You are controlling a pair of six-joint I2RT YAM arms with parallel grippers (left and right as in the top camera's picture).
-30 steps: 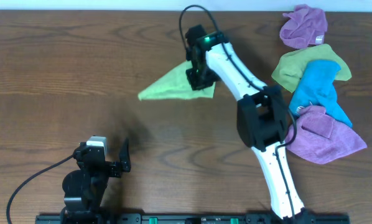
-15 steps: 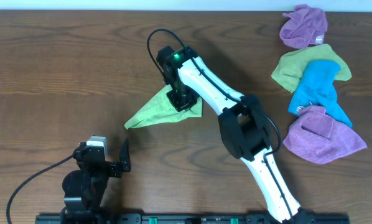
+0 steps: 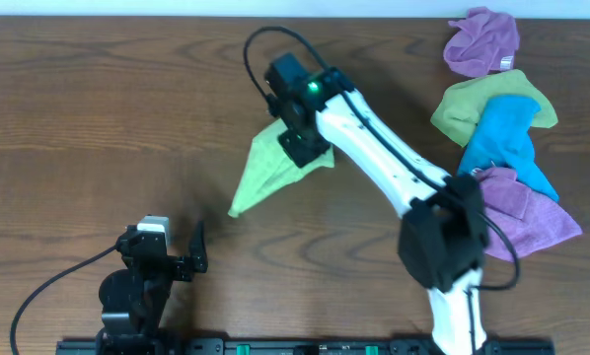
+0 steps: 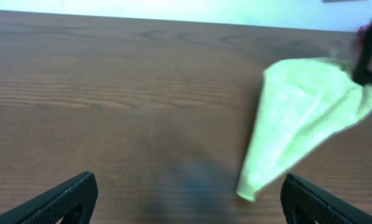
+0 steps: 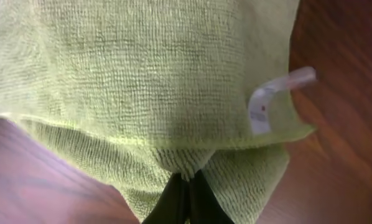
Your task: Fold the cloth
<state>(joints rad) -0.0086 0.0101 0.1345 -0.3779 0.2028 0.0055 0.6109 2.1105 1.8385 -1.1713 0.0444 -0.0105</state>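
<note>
Your right gripper (image 3: 303, 146) has its fingers pinched together on the far right end of the green cloth (image 3: 263, 176), which stretches toward the near left around the middle of the table (image 3: 78, 118). Your left gripper (image 4: 189, 196) sits at the near edge, fingers spread wide, well apart from it.

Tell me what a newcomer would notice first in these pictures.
The lime-green cloth at centre trails from the right gripper, whose fingers are shut on its edge. Purple, olive and blue cloths lie heaped at far right; the left gripper sits open at front left.
</note>
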